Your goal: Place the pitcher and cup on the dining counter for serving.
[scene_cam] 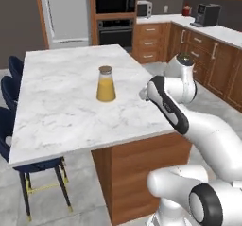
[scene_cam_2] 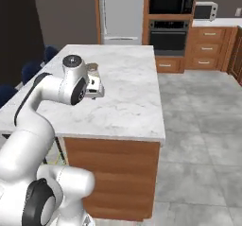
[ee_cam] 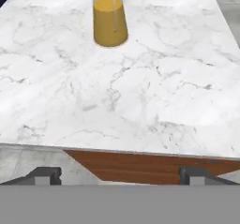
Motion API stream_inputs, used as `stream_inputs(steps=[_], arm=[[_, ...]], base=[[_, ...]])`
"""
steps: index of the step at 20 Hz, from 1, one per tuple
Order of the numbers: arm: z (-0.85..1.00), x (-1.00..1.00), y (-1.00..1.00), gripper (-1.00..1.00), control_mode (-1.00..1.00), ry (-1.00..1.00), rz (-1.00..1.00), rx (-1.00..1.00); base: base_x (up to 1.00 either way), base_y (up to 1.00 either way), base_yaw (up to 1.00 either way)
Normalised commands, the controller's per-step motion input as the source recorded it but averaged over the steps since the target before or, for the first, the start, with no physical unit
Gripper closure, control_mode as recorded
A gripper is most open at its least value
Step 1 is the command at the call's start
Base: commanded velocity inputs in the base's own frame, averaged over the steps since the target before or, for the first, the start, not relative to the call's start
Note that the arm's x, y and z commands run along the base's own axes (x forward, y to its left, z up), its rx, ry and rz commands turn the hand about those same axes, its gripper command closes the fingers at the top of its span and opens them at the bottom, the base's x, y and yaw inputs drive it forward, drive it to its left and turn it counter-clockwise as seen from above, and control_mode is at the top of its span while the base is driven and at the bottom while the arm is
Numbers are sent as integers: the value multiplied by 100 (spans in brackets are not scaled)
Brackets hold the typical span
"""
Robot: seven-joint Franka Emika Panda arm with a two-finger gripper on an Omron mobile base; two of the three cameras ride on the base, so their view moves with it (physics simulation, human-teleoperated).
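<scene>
pitcher position: the pitcher (scene_cam: 106,84) stands upright on the dining counter (scene_cam: 56,111), roughly mid-slab and well in from every edge, apart from the arm. Judged already set down for serving; a central spot keeps it clear of a knock from the chair side.

pitcher form: wide tapered body, yellow-orange and liquid-like; narrower clear neck above; round tan lid on top. Smooth glassy walls, likely slick to pinch. In the hand view its top is cut by the frame edge (ee_cam: 109,21).

dining counter: white marble-look top with grey veins, flat and polished, square front edge; warm wood base beneath (ee_cam: 140,164). Dark blue chairs (scene_cam: 9,121) along the far long side, tucked under the overhang.

gripper: the gripper (ee_cam: 120,176) has jaws spread wide, nothing between them. It sits off the near edge of the slab, aimed across the top toward the pitcher, well short of it.

arm posture: elbow folded, wrist held near the counter's edge; in the right base view the hand hides most of the pitcher. Judged a retreat-or-idle pose, not a grasp.

cup: the cup cannot be made out on the slab from these angles; possibly elsewhere in the kitchen. Judged the remaining half of the task.

background: steel fridge (scene_cam_2: 122,12), built-in oven (scene_cam: 115,31).
</scene>
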Motion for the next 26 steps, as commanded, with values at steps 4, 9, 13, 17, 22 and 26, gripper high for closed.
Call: stream_inputs(steps=[4,9,13,17,22,26], arm=[[0,0,0,-100,100,0,0,0],[0,0,0,-100,100,0,0,0],[0,0,0,-100,100,0,0,0],[0,0,0,-100,100,0,0,0],[0,0,0,-100,100,0,0,0],[0,0,0,-100,100,0,0,0]], base=[[-59,15,-89],[-20,5,-96],[-2,0,-98],[0,0,-96],[0,0,-96],[0,0,-96]])
